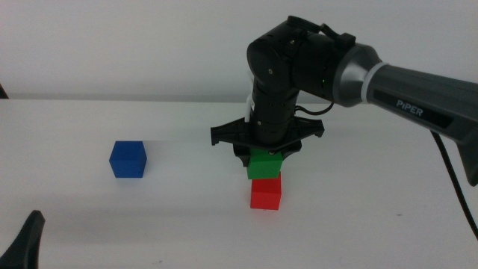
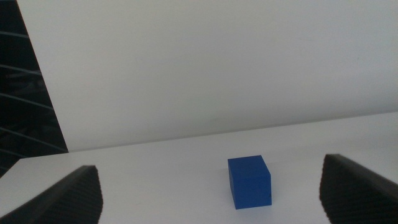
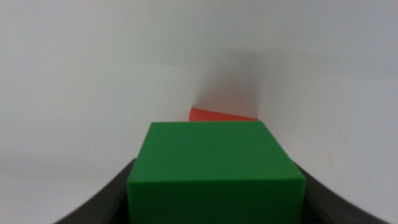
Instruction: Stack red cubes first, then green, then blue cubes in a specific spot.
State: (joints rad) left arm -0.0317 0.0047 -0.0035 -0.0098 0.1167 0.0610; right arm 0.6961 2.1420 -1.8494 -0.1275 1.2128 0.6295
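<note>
**Green cube held on the red one, blue cube waiting at the left**

The right gripper [image 1: 266, 155] comes down from above, and its jaws are closed on the green cube [image 1: 264, 166], one jaw on each side. The green cube sits on top of the red cube [image 1: 266, 193] or just above it; I cannot tell if the two faces already touch. The grip from above keeps the cube level, so that it can land flat. The red cube stands on the white table [image 1: 358, 224], and this marks the stacking spot.

The blue cube [image 1: 128, 159] stands alone, well apart to the left, with free table on all sides. The left gripper [image 2: 211, 193] waits at the near left edge, its jaws spread wide, and the blue cube lies in front of it, between the lines of the two jaws. No thing blocks the way between the blue cube and the stack. Around the stack only the right gripper takes room; in my judgement it must first go up before the blue cube can come.
</note>
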